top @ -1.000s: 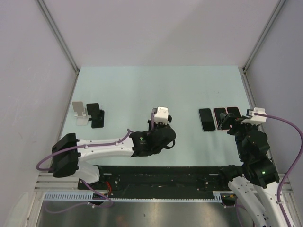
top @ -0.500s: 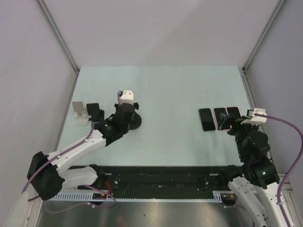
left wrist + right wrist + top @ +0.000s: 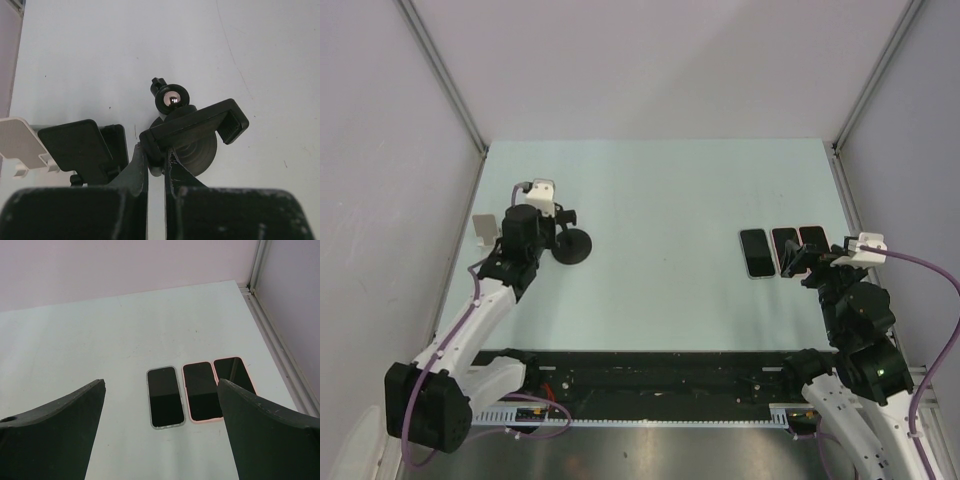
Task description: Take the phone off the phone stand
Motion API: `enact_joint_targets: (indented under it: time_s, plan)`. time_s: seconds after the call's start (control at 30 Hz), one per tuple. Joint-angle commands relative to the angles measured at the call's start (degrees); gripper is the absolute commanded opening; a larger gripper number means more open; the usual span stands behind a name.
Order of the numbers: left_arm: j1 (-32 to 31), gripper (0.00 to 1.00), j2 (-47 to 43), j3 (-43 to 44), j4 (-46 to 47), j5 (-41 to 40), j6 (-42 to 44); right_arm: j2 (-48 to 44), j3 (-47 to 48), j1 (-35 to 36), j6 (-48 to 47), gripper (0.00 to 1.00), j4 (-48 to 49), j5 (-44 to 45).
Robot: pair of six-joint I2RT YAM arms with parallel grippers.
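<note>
My left gripper (image 3: 558, 222) is shut on a black clamp-type phone stand (image 3: 192, 122) with a round base (image 3: 575, 247), gripping the left end of its clamp at the table's left side (image 3: 156, 159). The clamp holds no phone. Three phones lie flat side by side at the right: a clear-cased one (image 3: 755, 252) (image 3: 164, 396) and two pink-cased ones (image 3: 201, 390) (image 3: 234, 374). My right gripper (image 3: 802, 258) is open and empty, hovering just near of the phones (image 3: 161, 384).
A white stand (image 3: 486, 238) (image 3: 20, 142) and a second black stand (image 3: 80, 145) sit by the left table edge, right beside my left gripper. The enclosure's right wall and rail (image 3: 272, 335) run close to the phones.
My left arm has swung from the table's middle to the far left, carrying the black stand with it. The right arm has stayed still.
</note>
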Motion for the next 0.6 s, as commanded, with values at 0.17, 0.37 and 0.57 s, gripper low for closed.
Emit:
enact_joint_targets:
  time_s: [0.17, 0.37, 0.57]
  plan:
    - [6.7, 0.0, -0.2, 1.9, 6.6, 7.2, 7.3, -0.7, -0.5, 1.6, -1.1, 0.99, 2.6, 0.2]
    - [7.6, 0.0, -1.1, 1.9, 6.5, 7.5, 9.6, -0.8, -0.6, 2.5, -1.5, 0.99, 2.5, 0.5]
    - [9.4, 0.0, -1.9, 1.5, 6.4, 10.2, 8.8, -1.1, -0.6, 3.7, -1.7, 0.99, 2.5, 1.3]
